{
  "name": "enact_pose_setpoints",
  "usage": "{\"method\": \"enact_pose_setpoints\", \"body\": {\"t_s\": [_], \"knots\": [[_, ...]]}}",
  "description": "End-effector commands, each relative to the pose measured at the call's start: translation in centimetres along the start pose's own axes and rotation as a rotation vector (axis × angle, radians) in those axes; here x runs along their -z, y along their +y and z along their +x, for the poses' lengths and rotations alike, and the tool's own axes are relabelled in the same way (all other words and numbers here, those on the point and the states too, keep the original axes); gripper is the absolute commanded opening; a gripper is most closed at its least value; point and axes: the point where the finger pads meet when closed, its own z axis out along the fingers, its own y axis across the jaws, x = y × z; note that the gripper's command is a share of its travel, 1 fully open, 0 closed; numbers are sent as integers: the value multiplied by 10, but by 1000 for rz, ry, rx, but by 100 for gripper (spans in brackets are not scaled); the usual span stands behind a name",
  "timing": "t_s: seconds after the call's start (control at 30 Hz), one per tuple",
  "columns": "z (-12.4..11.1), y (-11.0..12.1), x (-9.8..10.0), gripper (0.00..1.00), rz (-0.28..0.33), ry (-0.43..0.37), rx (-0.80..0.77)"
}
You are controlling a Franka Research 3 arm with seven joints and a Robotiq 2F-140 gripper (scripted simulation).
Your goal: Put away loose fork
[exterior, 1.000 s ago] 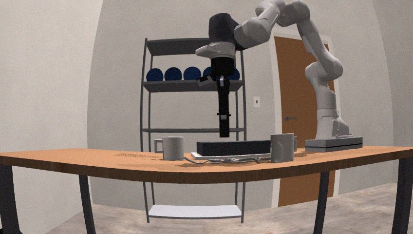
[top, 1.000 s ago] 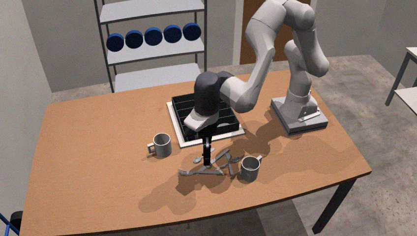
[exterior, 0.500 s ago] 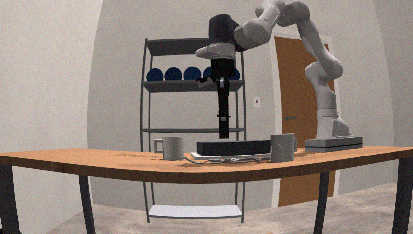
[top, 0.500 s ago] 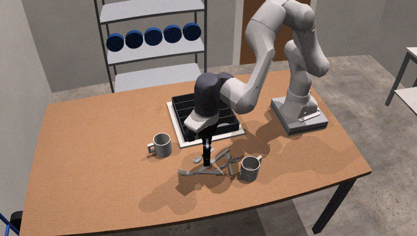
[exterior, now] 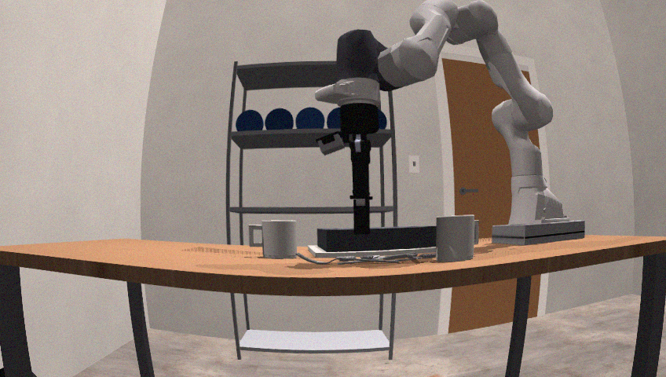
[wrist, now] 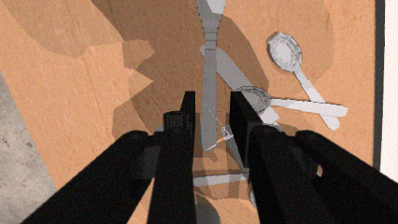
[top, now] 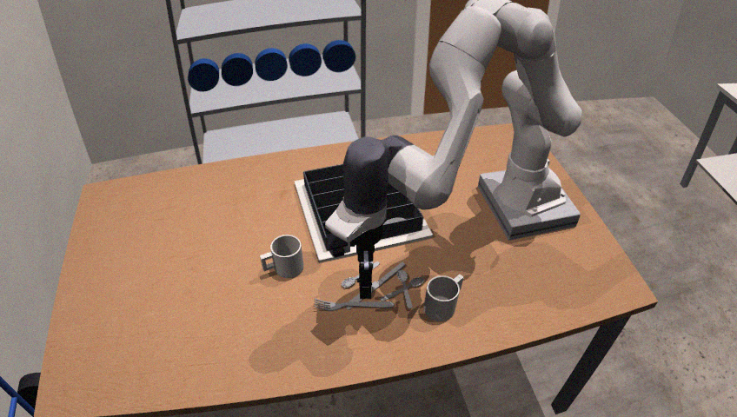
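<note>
- The loose fork [top: 351,304] lies flat on the wooden table [top: 155,268], in front of the tray, tines pointing toward the table's left end as the top view shows it.
- It sits in a small heap of cutlery: a knife [top: 388,275] lies crossed under its handle, with spoons [top: 408,285] just beside it.
- The gripper [top: 365,294] hangs above the fork's handle, fingers set narrow with a gap between them, pinching nothing; in the wrist view the handle [wrist: 208,93] runs through that gap below.
- From the side the fingertips are above the table, not touching the cutlery.
- The black slotted tray [top: 315,181] rests on a white mat [top: 310,221] behind the heap; the arm hides most of its slots.
- A grey mug [top: 287,255] stands left of the heap, another mug [top: 441,297] just right of it.
</note>
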Motion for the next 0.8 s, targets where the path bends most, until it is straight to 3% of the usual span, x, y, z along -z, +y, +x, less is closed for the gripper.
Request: {"method": "enact_pose_setpoints", "body": {"t_s": [0.0, 0.77], "knots": [[1, 0, -6, 27, 1, 4, -5], [2, -1, -27, 27, 1, 4, -5]]}}
